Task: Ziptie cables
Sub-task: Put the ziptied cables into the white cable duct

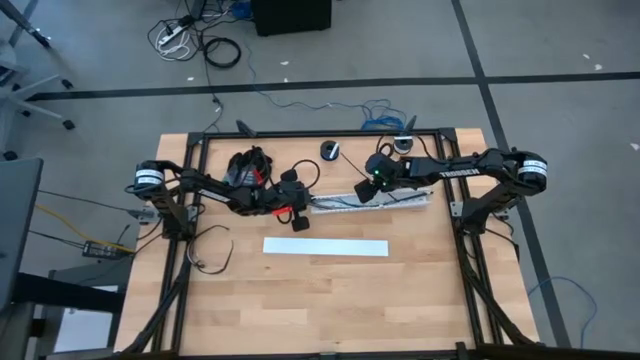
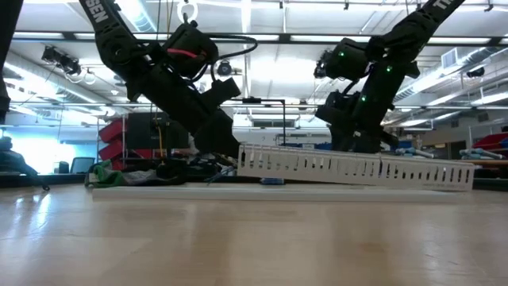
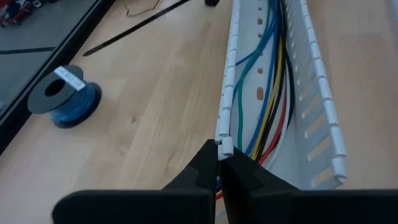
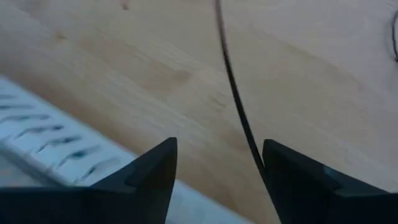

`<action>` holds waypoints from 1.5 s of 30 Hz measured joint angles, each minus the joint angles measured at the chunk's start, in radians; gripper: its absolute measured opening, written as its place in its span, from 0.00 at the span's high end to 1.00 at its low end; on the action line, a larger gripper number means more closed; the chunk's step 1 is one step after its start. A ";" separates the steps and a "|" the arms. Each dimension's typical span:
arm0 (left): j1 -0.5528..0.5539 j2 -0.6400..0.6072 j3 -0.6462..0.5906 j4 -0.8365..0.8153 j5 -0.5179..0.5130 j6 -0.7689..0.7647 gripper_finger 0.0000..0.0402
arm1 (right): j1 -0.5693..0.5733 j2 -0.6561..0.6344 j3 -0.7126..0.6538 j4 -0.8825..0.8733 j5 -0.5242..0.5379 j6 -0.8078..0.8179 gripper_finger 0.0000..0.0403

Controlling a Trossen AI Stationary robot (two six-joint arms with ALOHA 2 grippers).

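The left gripper [image 3: 219, 163] is pinched tight on the end wall of the white duct [image 3: 231, 93]; the cables [image 3: 273, 93] run inside the duct, just past its fingertips. The right gripper [image 4: 217, 165] hangs spread over the table just behind the duct's middle, near the desk's [image 1: 420, 290] far edge, a thin black strand [image 4: 233, 87] lying between its fingers.

Two dark arms are showing in the high view, one entering from the left edge of the frame and one from the right, each carrying one end effector: the left end effector [image 1: 297, 212] and the right end effector [image 1: 368, 190]. One white slotted duct [image 1: 372, 200] is lying across the centre of the wooden surface [image 1: 300, 300], and one flat white strip [image 1: 325, 247] is lying below it. In the left wrist view, one spool of blue wire [image 3: 62, 98] is sitting at the left of the frame, and the cables [image 3: 273, 93] are running inside the duct, too bunched for counting surely.
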 joint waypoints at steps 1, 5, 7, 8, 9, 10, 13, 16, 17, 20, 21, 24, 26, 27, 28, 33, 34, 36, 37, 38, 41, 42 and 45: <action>0.000 0.000 0.000 -0.006 -0.002 0.000 1.00 | -0.004 -0.010 0.000 -0.001 -0.015 -0.005 0.42; 0.001 0.000 0.000 -0.046 -0.020 0.000 1.00 | -0.017 -0.071 0.000 0.004 -0.050 -0.021 0.42; 0.001 0.000 -0.011 -0.049 -0.023 -0.006 1.00 | -0.022 -0.112 0.000 0.002 -0.053 -0.034 0.42; 0.001 0.000 -0.018 -0.049 -0.023 -0.014 1.00 | -0.024 -0.134 0.000 0.004 -0.055 -0.039 0.42; 0.001 0.000 -0.027 -0.049 -0.023 -0.024 1.00 | -0.026 -0.156 0.000 0.003 -0.055 -0.042 0.42; 0.001 0.000 -0.036 -0.052 -0.023 -0.029 1.00 | -0.028 -0.178 0.000 0.003 -0.055 -0.048 0.43; 0.001 0.000 -0.052 -0.083 -0.023 -0.045 1.00 | -0.029 -0.245 0.000 0.003 -0.057 -0.065 0.43; -0.002 -0.003 -0.057 -0.117 -0.023 -0.051 1.00 | -0.029 -0.305 0.000 -0.003 -0.059 -0.074 0.43; -0.006 -0.004 -0.057 -0.128 -0.022 -0.051 1.00 | -0.029 -0.324 0.000 -0.011 -0.059 -0.077 0.43; -0.020 -0.006 -0.056 -0.146 -0.017 -0.048 1.00 | -0.029 -0.368 0.000 -0.040 -0.059 -0.098 0.43; -0.027 -0.006 -0.056 -0.161 -0.017 -0.043 1.00 | -0.029 -0.379 0.000 -0.054 -0.059 -0.103 0.43; -0.052 -0.008 -0.054 -0.225 -0.014 -0.029 1.00 | -0.029 -0.399 0.000 -0.103 -0.059 -0.126 0.45; -0.073 -0.010 -0.052 -0.263 -0.022 -0.028 1.00 | -0.029 -0.404 0.000 -0.133 -0.059 -0.143 0.46; -0.084 -0.010 -0.051 -0.278 -0.030 -0.031 1.00 | -0.029 -0.405 0.000 -0.146 -0.059 -0.149 0.46; -0.095 -0.010 -0.051 -0.291 -0.036 -0.039 1.00 | -0.029 -0.405 0.000 -0.157 -0.059 -0.152 0.47; -0.147 -0.066 -0.054 -0.430 -0.046 -0.066 1.00 | -0.029 -0.400 0.000 -0.166 -0.059 -0.178 0.48; -0.158 -0.084 -0.055 -0.483 -0.046 -0.078 1.00 | -0.028 -0.400 0.000 -0.168 -0.059 -0.184 0.49; -0.180 -0.123 -0.056 -0.576 -0.047 -0.105 1.00 | -0.028 -0.400 0.000 -0.166 -0.059 -0.201 0.49; -0.192 -0.144 -0.058 -0.624 -0.049 -0.117 1.00 | -0.028 -0.400 0.000 -0.168 -0.059 -0.211 0.49; -0.205 -0.165 -0.061 -0.671 -0.051 -0.133 1.00 | -0.028 -0.400 0.000 -0.166 -0.062 -0.225 0.50; -0.238 -0.229 -0.064 -0.775 -0.056 -0.171 1.00 | -0.028 -0.400 0.000 -0.165 -0.086 -0.272 0.50; -0.244 -0.248 -0.065 -0.809 -0.058 -0.180 1.00 | -0.028 -0.400 0.000 -0.165 -0.092 -0.293 0.51; -0.249 -0.302 -0.067 -0.877 -0.074 -0.201 1.00 | -0.016 -0.400 0.000 -0.165 -0.118 -0.350 0.51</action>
